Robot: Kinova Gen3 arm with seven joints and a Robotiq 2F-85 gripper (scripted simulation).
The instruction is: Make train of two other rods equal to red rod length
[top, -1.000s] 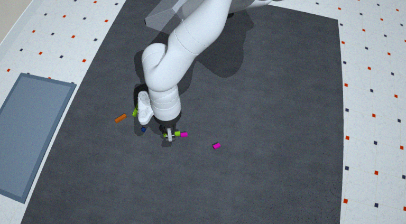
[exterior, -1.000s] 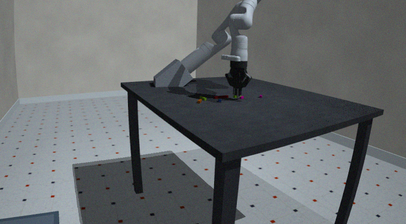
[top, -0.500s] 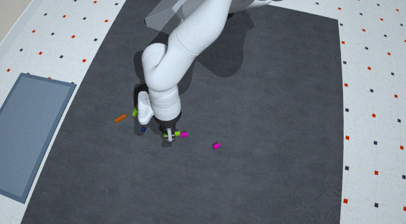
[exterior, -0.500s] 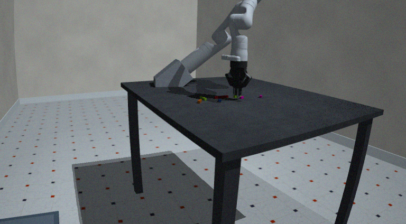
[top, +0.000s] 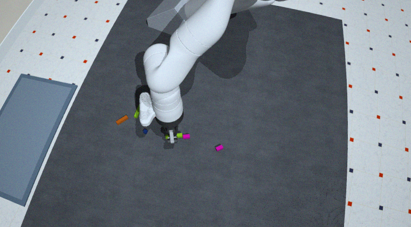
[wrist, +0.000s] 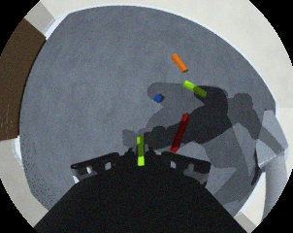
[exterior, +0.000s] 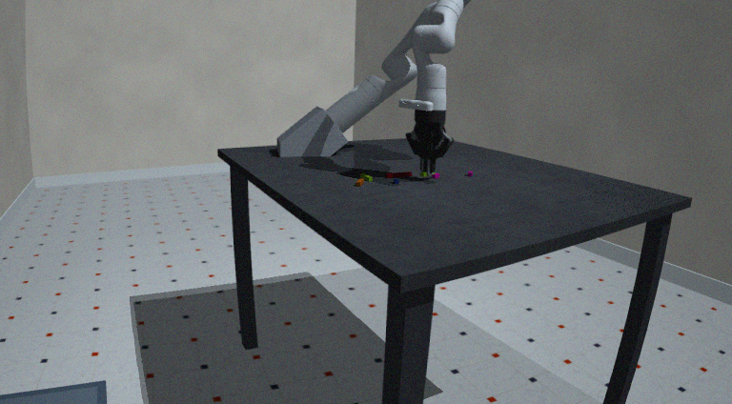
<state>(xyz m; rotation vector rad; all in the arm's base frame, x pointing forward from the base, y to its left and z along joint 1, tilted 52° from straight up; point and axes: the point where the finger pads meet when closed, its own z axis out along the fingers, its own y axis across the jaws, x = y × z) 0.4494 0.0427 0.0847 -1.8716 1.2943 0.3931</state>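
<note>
My gripper [top: 172, 136] [exterior: 428, 170] [wrist: 141, 149] is shut on a lime rod [top: 179, 135] [wrist: 141, 149] and holds it low at the table top [top: 272, 121]. The lime rod's right end meets a magenta rod [top: 186, 136] [exterior: 436, 175], in line with it. The red rod [wrist: 179, 134] [exterior: 397, 174] lies flat behind the gripper; in the top view the arm hides it. A second magenta rod [top: 219, 147] [exterior: 469, 173] lies apart to the right. A second lime rod [top: 137, 113] [wrist: 195, 88], an orange rod [top: 122, 119] [wrist: 179, 62] and a blue rod [top: 145, 131] [wrist: 158, 97] lie to the left.
The arm's base block [top: 169, 9] [exterior: 310, 135] stands at the table's back edge. The arm leans over the rods and shades them. A blue-grey panel [top: 27, 133] lies on the floor left of the table.
</note>
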